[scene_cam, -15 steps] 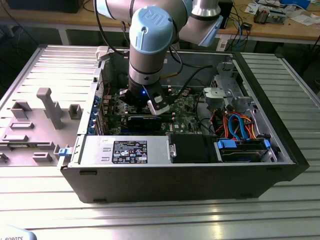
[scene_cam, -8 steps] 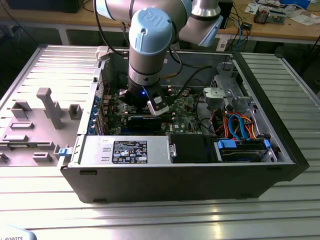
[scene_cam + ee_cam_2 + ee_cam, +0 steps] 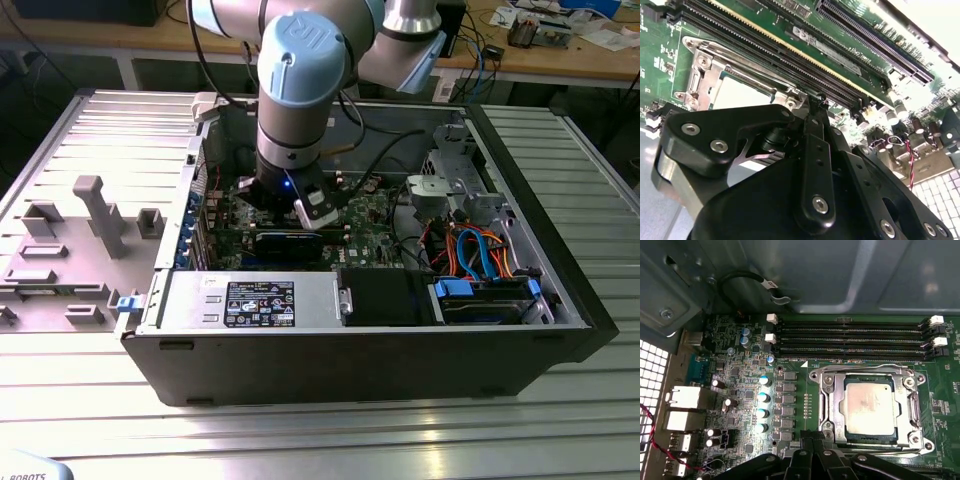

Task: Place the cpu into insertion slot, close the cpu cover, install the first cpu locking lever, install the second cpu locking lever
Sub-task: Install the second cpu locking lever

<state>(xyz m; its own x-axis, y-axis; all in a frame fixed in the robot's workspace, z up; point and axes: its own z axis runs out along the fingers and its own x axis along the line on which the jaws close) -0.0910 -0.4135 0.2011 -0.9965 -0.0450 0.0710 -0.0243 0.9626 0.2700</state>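
Note:
The cpu (image 3: pixel 870 407), silvery-grey and square, lies flat in the insertion slot (image 3: pixel 923 444) on the green motherboard. The cpu cover (image 3: pixel 832 405), a thin metal frame, lies down around the chip's edges. A thin wire lever (image 3: pixel 865 371) runs along one edge of the socket. My gripper (image 3: pixel 812 442) sits just off a corner of the socket with its black fingers drawn together and nothing visible between them. In the second wrist view the gripper (image 3: pixel 816 100) tip is beside the socket corner, and part of the cpu (image 3: pixel 737 92) shows past the black linkage. In the exterior view the gripper (image 3: pixel 305 215) is low inside the open computer case.
Long memory slots (image 3: pixel 855 337) run along one side of the socket, and a row of capacitors (image 3: pixel 762 397) stands on another. The case wall (image 3: pixel 840 275) rises close by. A power supply (image 3: pixel 250 300), drive cage (image 3: pixel 460 180) and coloured cables (image 3: pixel 480 250) crowd the case. A grey fixture plate (image 3: pixel 90 215) lies outside.

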